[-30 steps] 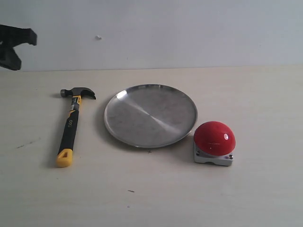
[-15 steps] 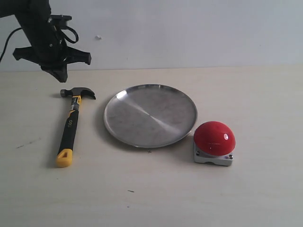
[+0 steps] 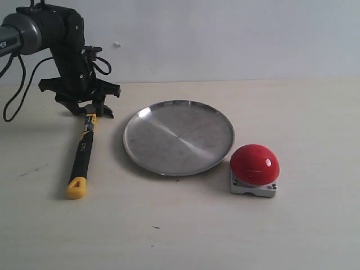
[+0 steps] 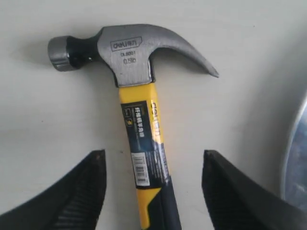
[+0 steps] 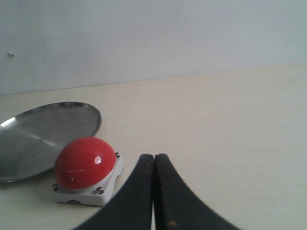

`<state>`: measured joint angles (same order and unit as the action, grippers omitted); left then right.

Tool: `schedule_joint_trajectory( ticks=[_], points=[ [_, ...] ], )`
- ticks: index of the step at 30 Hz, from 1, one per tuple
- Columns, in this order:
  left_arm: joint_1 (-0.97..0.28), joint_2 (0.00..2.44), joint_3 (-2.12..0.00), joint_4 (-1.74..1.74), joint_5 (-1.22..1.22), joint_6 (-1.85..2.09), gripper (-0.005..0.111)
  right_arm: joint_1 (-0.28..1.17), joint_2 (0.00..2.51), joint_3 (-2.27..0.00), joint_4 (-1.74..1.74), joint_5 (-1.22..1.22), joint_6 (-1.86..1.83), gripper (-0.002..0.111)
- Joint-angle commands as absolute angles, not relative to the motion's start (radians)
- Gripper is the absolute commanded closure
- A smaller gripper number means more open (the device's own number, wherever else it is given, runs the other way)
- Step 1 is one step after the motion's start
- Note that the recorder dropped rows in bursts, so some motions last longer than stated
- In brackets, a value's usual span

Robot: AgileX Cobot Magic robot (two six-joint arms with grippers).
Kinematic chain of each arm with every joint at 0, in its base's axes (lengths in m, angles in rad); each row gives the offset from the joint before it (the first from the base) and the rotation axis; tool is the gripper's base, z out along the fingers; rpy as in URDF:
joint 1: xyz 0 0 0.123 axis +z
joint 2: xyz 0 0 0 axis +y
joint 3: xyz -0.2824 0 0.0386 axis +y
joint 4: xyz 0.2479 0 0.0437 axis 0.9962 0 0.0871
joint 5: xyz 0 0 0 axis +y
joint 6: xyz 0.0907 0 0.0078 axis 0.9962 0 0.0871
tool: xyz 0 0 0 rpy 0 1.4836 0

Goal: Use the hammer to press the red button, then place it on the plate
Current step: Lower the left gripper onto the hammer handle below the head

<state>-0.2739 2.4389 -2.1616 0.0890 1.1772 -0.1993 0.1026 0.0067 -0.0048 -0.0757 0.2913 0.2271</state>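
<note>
Left gripper (image 3: 88, 109): spread wide, coming down astride the hammer (image 3: 83, 151) just below its head; one fingertip (image 4: 72, 191) on each side of the yellow shaft, neither touching as far as the wrist view shows.
Change: down and inward from half a second ago, when hanging above and behind the head; a second ago barely in view at the frame's edge.
Hammer position: flat on the table (image 3: 169, 230), left of the plate (image 3: 180, 138), head toward the far wall, yellow butt nearest the camera; same place as in both earlier frames, not lifted.
Red button (image 3: 255, 162): right of the plate, just beside its rim; unpressed, unmoved.
Plate contents: nothing.
Right gripper (image 5: 153, 191): pressed together, holding nothing, parked near the button.
Task standing: approach still under way, grasp not yet made; probably next, closing on the shaft.
</note>
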Motion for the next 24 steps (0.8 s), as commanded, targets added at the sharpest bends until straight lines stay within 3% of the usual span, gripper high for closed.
schedule_joint_trajectory(
  ticks=[1,24],
  points=[
    [-0.279,2.459,-2.17,0.092,1.147,-0.209,0.049,0.097,0.0,0.0,-0.076,0.283,0.222,0.108],
    [-0.231,2.571,-2.213,0.066,1.108,-0.173,0.049,0.097,0.0,0.0,-0.076,0.283,0.222,0.108]
  ],
)
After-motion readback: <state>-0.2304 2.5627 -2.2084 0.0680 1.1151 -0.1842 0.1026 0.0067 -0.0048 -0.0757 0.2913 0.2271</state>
